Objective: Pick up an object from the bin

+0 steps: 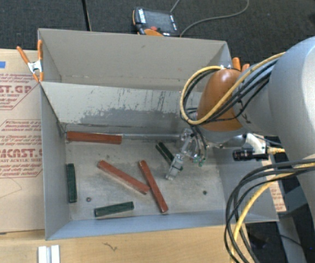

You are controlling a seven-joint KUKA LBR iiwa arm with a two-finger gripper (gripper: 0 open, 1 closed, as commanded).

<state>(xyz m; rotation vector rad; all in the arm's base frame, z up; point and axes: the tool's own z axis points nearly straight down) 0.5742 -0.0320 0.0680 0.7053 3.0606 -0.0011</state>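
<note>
Bin (53, 163): grey metal, sparse load, every piece lying flat on the floor. Arm (289, 108) reaches in from the right, its orange cover (220, 100) above the right-rear floor. Gripper (175, 167) sits low, right of centre, tip close to the floor. Can't tell whether the claw is wide or narrow from this angle, and nothing shows held in it.

Pieces:
- Long red bar (93, 138) lies along the foot of the back wall.
- Mid red bar (123, 176) and slanted red bar (152, 186) lie mid-floor, the slanted one's upper end near the gripper.
- Short dark green bar (164, 151) is just beside the gripper on its left. It is the closest candidate; contact unclear.
- Left green bar (71, 183) lies by the left wall and front green bar (113, 209) by the front wall, both well apart from the gripper.

Status, my read: descent looks about done, pick not yet made. Left to do: close on a piece, lift it, clear the rim.
</note>
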